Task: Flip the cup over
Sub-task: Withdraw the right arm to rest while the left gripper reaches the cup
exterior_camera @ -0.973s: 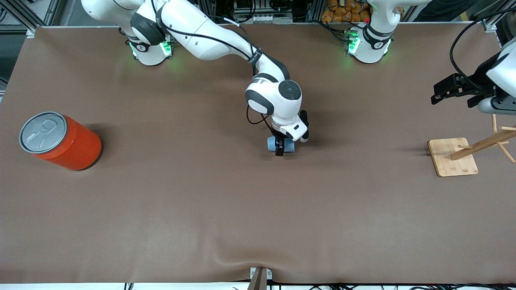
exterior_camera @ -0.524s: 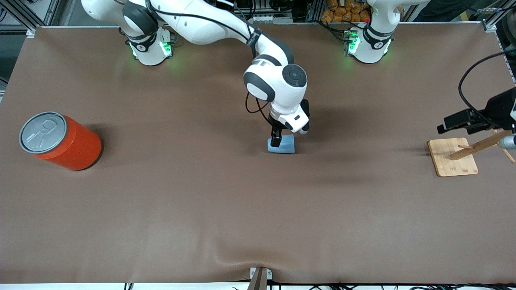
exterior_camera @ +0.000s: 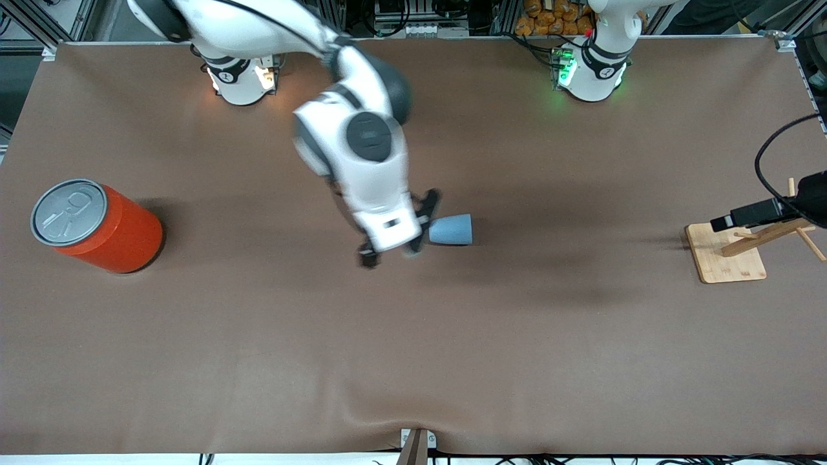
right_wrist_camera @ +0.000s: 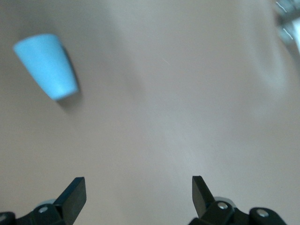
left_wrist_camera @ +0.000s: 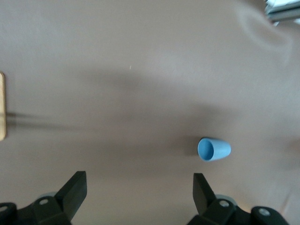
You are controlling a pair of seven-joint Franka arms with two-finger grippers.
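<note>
The cup (exterior_camera: pixel 451 229) is lying on its side (long axis along the table), just beside the right gripper (exterior_camera: pixel 395 234), jaws gaping empty; the left gripper (exterior_camera: pixel 743 216), also wide, is waiting over the wooden stand (exterior_camera: pixel 725 252).

I'm seeing the cup (exterior_camera: pixel 451 230) lying on its side mid-table, wider end toward the left arm's end. My right gripper (exterior_camera: pixel 399 227) is hanging over the cloth just beside it, fingers spread, holding nothing. The left gripper (exterior_camera: pixel 743 216) is waiting above the wooden stand (exterior_camera: pixel 727 253). The orange can (exterior_camera: pixel 97 226) is standing at the right arm's end.
</note>
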